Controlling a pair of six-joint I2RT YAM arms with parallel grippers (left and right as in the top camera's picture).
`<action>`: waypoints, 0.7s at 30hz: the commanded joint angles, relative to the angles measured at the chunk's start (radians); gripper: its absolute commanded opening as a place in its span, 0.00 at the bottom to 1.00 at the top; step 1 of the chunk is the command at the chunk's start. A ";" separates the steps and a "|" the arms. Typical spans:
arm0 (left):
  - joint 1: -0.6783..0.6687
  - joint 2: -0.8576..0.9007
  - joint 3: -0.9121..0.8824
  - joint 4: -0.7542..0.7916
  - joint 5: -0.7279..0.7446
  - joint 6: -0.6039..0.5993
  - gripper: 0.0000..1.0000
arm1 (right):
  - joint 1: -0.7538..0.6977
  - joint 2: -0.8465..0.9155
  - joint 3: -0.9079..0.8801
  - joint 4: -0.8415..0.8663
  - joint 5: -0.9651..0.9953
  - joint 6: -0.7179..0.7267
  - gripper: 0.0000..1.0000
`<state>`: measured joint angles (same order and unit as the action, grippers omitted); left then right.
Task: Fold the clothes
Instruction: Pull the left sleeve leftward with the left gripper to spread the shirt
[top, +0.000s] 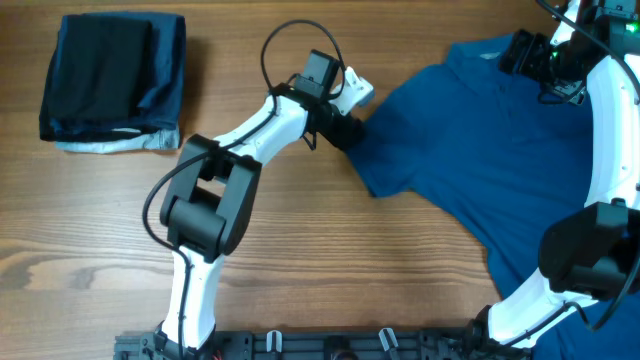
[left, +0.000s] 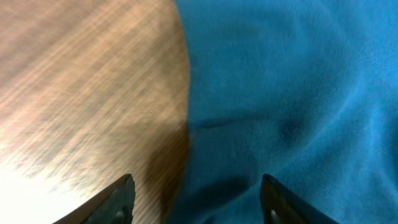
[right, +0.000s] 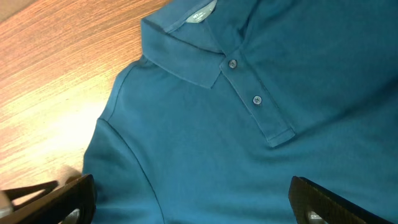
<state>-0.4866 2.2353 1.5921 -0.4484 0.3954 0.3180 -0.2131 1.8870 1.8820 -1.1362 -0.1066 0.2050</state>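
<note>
Left hand (left: 198, 190) closing at polo shirt (left: 292, 93) edge | right hand (right: 191, 185) released, above shirt front

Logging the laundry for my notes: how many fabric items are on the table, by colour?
Medium-blue short-sleeved polo shirt, spread out: 1
Folded dark navy fabric pile with pale blue edge, counted as one: 1
Total: 2

We find no text, brand, number or sign that we can read. Just inside the collar (right: 185, 61) of the polo shirt (right: 249, 162) sits 1 small pale neck label (right: 202, 12), its print too small to make out.
</note>
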 joint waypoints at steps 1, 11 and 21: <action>-0.009 0.041 -0.002 0.004 0.023 0.019 0.54 | 0.000 -0.015 0.016 0.003 0.006 0.007 1.00; 0.030 0.041 -0.002 0.011 -0.106 -0.050 0.04 | 0.000 -0.015 0.016 0.003 0.006 0.007 1.00; 0.235 0.041 -0.003 -0.072 -0.143 -0.144 0.04 | 0.000 -0.015 0.016 0.003 0.006 0.007 1.00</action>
<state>-0.3252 2.2581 1.6001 -0.4759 0.3286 0.1951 -0.2131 1.8870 1.8820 -1.1362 -0.1062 0.2050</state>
